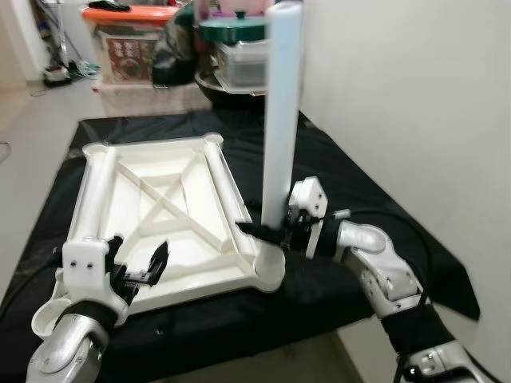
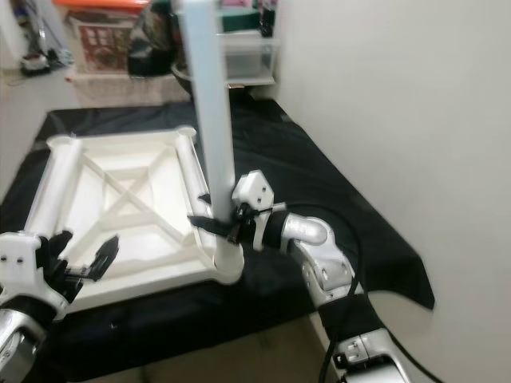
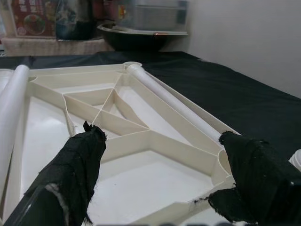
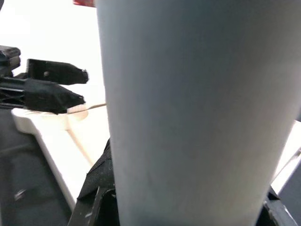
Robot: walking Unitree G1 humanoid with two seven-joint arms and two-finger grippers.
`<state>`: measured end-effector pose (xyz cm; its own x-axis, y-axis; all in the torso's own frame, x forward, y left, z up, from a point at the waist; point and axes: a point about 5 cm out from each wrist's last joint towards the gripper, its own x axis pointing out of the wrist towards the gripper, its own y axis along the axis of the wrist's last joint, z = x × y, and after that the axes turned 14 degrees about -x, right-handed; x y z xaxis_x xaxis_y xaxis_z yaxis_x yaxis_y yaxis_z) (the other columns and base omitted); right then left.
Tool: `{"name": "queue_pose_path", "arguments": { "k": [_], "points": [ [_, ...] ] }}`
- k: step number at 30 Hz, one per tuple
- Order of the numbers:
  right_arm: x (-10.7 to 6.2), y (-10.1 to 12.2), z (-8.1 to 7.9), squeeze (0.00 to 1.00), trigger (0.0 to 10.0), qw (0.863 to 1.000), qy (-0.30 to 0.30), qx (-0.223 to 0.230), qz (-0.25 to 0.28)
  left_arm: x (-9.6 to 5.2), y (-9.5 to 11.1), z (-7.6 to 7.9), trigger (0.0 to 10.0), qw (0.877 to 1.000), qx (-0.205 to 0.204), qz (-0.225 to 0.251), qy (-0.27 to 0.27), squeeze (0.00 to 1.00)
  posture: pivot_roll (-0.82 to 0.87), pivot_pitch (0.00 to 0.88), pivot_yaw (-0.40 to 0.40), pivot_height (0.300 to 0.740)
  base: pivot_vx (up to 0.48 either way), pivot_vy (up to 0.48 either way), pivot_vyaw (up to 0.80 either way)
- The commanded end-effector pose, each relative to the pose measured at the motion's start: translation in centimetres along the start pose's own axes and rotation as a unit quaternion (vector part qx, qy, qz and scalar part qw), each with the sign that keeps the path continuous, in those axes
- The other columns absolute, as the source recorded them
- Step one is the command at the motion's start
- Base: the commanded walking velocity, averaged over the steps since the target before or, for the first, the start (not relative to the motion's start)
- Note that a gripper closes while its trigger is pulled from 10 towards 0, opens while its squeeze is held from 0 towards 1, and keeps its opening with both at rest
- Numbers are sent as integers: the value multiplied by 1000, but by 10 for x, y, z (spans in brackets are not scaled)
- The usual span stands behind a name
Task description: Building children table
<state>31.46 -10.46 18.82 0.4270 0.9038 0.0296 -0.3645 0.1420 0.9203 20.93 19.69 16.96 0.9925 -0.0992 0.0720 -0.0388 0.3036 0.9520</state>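
My left gripper (image 1: 145, 267) hangs with jaws wide open and empty by the upturned table top (image 1: 160, 207), right gripper (image 1: 275, 230) clamped low on the upright leg (image 1: 281, 120), which looks light, stiff, kinda slick.

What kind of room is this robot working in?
Probably a lived-in home, perhaps a storage corner. Plastic storage bins and a dark basin are stacked at the back, and a white tabletop lies upside down on a black cloth.

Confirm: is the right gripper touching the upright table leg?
Touching. Left eye view shows the right gripper with its black fingers clamped around the upright table leg just above the tabletop corner socket.
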Motion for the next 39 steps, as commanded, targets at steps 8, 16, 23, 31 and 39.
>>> {"name": "queue_pose_path", "arguments": {
  "k": [8, 16, 23, 31, 39],
  "points": [
    [11, 5, -5, 0, 4157, 1000, -12, 4, 13, 2, -2, 2, 10000, 1000, -2, 5, 2, 0, 87, 0, -48, 740, 0, 0, 0],
    [5, -1, -9, 0, 5451, 1000, 26, -12, -7, 3, -10, 10, 10000, 1000, -5, -8, -12, 0, 93, 0, -51, 740, 0, 0, 0],
    [2, 1, 18, 0, 9059, 997, -14, -71, -31, 3, -11, 11, 10000, 1000, -9, -10, -19, 0, 87, 0, -49, 740, 0, 0, 0],
    [11, -6, 2, 0, 9882, 997, 7, -70, -25, -1, -14, 10, 10000, 1000, -18, -16, -18, 0, 107, 0, -51, 740, 0, 0, 0],
    [9, -10, -9, 0, 10000, 997, 30, -70, -20, -3, -14, 2, 10000, 1000, -11, -19, -9, 0, 98, 0, -47, 740, 0, 0, 0]
  ]
}}
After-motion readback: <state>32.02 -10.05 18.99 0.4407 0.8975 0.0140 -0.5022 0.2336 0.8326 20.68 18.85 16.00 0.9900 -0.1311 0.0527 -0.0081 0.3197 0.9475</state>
